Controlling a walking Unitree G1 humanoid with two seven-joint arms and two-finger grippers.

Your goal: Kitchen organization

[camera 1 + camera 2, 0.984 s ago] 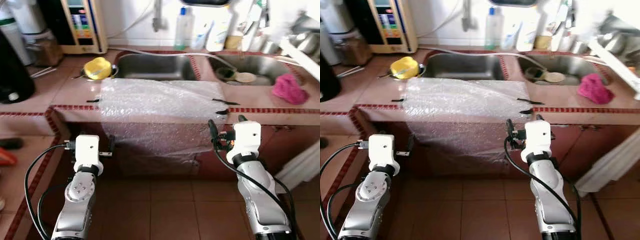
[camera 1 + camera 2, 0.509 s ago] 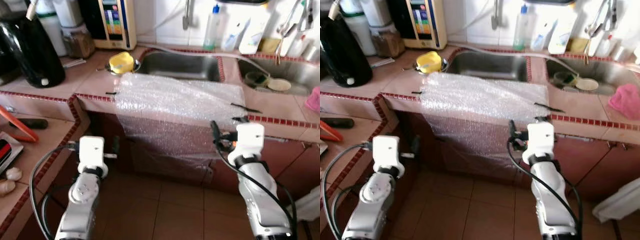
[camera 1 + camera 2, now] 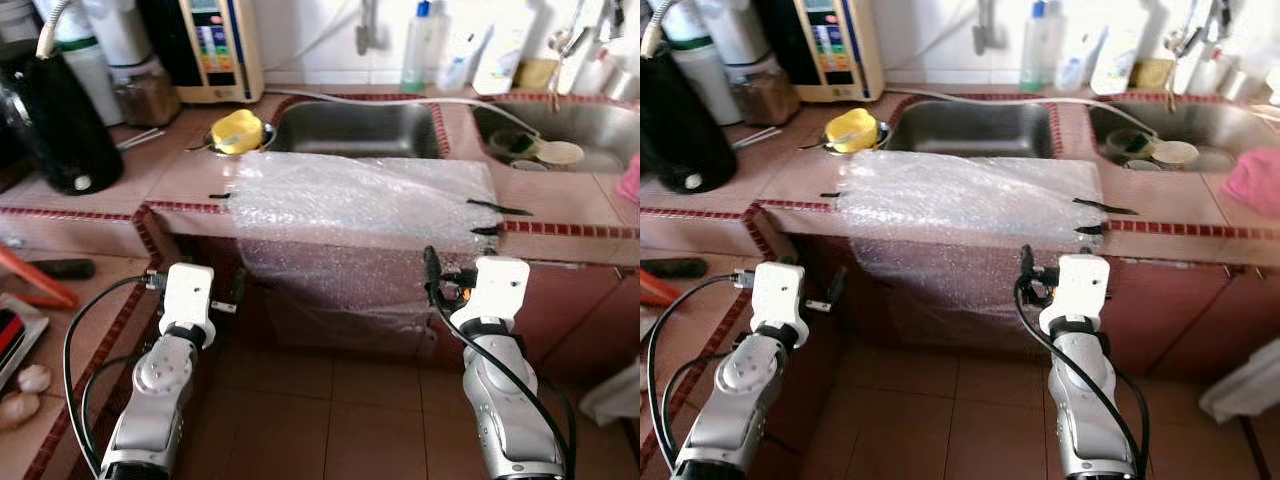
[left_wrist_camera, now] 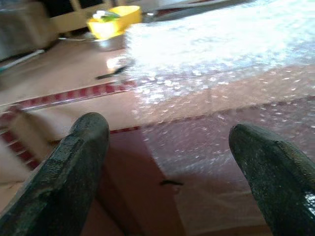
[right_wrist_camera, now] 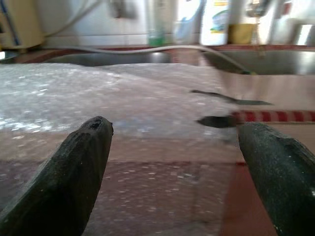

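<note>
A sheet of bubble wrap (image 3: 360,200) lies over the tiled counter (image 3: 120,190) in front of the left sink (image 3: 355,125), taped down with black strips and hanging over the cabinet front. A yellow bowl (image 3: 238,130) sits in a metal dish left of the sink. My left gripper (image 4: 170,132) is open and holds nothing, low in front of the wrap's left edge. My right gripper (image 5: 174,128) is open too, level with the counter edge near the wrap's right tape strips (image 5: 221,120).
A black kettle (image 3: 60,120), jars and a microwave oven (image 3: 215,50) stand at the back left. Bottles (image 3: 418,45) line the wall. The right sink (image 3: 580,115) holds dishes, with a pink cloth (image 3: 1255,180) beside it. A lower counter (image 3: 60,330) at my left carries garlic (image 3: 30,378).
The whole view has swung left and then settled, so the camera moved. Both arms have shifted and turned a little, low and with open fingers, in front of the counter.
</note>
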